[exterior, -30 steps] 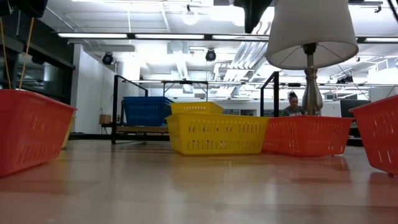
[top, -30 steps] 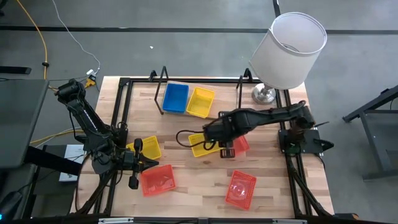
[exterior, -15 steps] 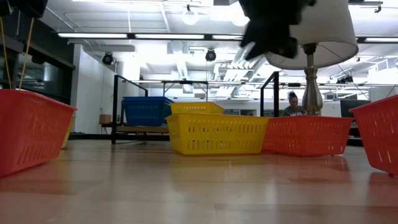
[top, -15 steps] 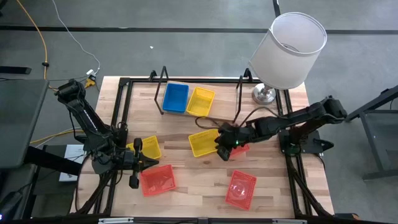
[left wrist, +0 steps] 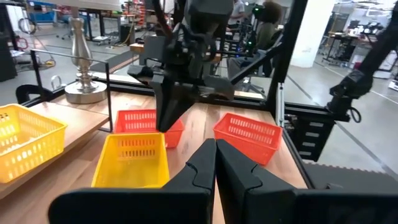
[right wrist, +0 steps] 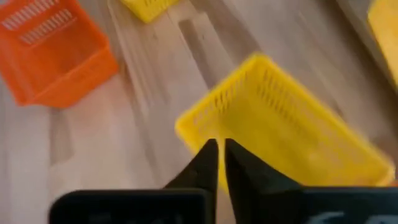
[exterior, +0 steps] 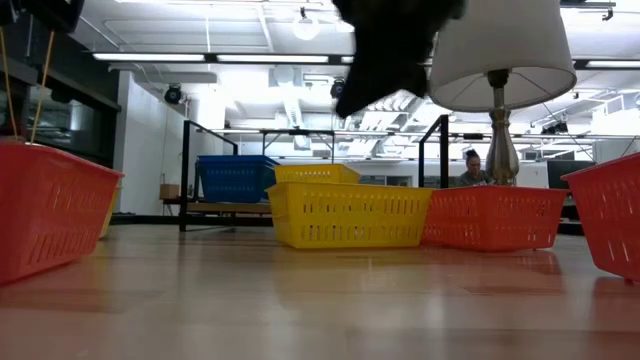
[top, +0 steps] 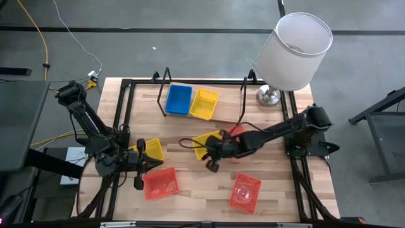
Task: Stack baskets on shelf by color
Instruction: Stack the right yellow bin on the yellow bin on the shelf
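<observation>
Currently right gripper (top: 212, 166), fingers pinched together and empty, hangs mid-frame over the yellow basket (top: 204, 145). Left gripper (top: 138, 182) likewise closed, lower left. Shelf (top: 202, 104) upper centre.

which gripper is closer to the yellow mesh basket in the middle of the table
Right. The right gripper hangs at the yellow mesh basket's near edge; the left gripper sits well off, by the table's left side.
</observation>
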